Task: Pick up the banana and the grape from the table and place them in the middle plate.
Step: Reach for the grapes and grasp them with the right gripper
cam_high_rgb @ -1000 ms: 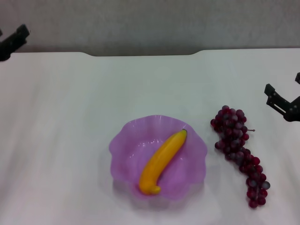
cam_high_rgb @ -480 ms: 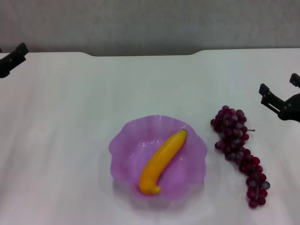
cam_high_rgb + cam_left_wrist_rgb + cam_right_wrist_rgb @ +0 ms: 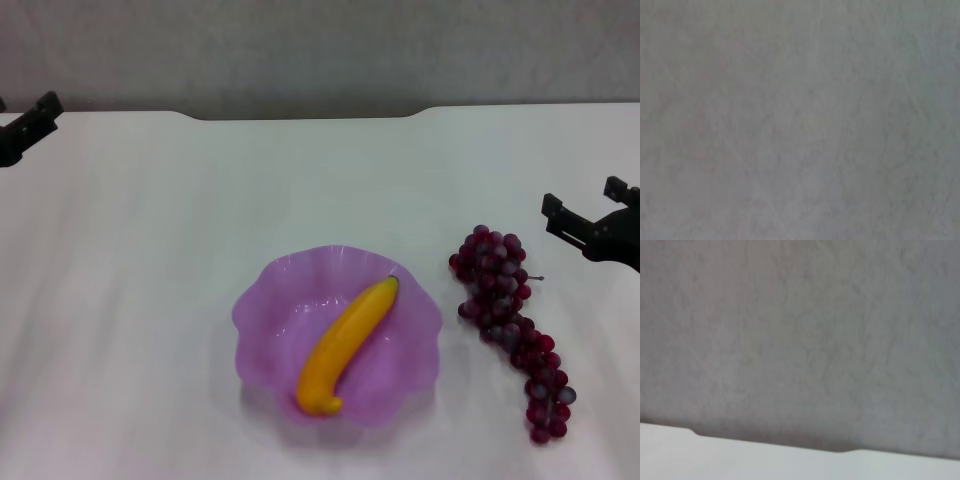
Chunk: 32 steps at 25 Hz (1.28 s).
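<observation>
The banana (image 3: 347, 346) lies diagonally inside the middle plate (image 3: 262, 318), a light purple dish with a wavy rim, near the front centre of the table (image 3: 150, 250). Right of the plate, the grape (image 3: 510, 322) bunch lies on the table, its stem end away from me. My right gripper (image 3: 585, 207) hangs open at the right edge of the head view, a little beyond and right of the grape's far end, holding nothing. My left gripper (image 3: 25, 125) shows only partly at the far left edge. Both wrist views show the grey wall, the right one also a strip of the white table.
The grey wall (image 3: 800, 340) runs along the table's far edge (image 3: 765, 445). No other objects lie on the white surface around the plate and the bunch.
My right gripper has moved left and slightly toward me, closer to the grape. The left gripper has moved slightly down at the left edge. Banana, plate and grape have not moved.
</observation>
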Tool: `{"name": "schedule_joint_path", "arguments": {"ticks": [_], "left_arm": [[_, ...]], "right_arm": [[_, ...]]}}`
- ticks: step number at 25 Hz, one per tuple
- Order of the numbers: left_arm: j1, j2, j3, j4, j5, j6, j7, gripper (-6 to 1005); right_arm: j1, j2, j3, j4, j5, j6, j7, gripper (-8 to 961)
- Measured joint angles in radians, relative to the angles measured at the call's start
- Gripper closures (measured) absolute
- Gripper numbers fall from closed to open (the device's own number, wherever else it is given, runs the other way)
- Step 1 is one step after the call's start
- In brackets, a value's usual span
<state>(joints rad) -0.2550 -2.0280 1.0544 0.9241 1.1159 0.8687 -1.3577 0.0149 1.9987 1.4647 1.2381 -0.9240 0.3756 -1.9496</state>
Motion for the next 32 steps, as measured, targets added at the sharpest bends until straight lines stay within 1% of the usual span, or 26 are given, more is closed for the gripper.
{"name": "schedule_joint_path", "arguments": {"ticks": [6, 9, 11, 17, 23, 28, 32], "left_arm": [[0.003, 0.000, 0.002, 0.009, 0.000, 0.007, -0.001, 121], [0.003, -0.001, 0.002, 0.013, 0.000, 0.007, -0.002, 121], [0.004, -0.001, 0.002, 0.018, -0.001, 0.008, -0.005, 121], [0.004, -0.001, 0.001, 0.020, -0.001, 0.018, -0.011, 121], [0.003, -0.002, 0.001, 0.020, -0.001, 0.021, -0.013, 121], [0.003, -0.002, 0.001, 0.021, -0.001, 0.030, -0.014, 121], [0.002, -0.002, 0.001, 0.021, -0.001, 0.030, -0.014, 121]], "right_arm": [[0.032, -0.003, 0.051, -0.012, -0.262, 0.037, 0.292, 73], [0.049, -0.002, 0.077, -0.021, -0.350, 0.065, 0.390, 73], [0.069, -0.001, 0.112, -0.053, -0.390, 0.118, 0.450, 73], [0.112, -0.001, 0.155, -0.129, -0.396, 0.194, 0.475, 73], [0.153, -0.004, 0.159, -0.191, -0.406, 0.217, 0.501, 73], [0.189, -0.002, 0.176, -0.252, -0.410, 0.263, 0.509, 74], [0.203, -0.001, 0.183, -0.276, -0.410, 0.282, 0.509, 74]]}}
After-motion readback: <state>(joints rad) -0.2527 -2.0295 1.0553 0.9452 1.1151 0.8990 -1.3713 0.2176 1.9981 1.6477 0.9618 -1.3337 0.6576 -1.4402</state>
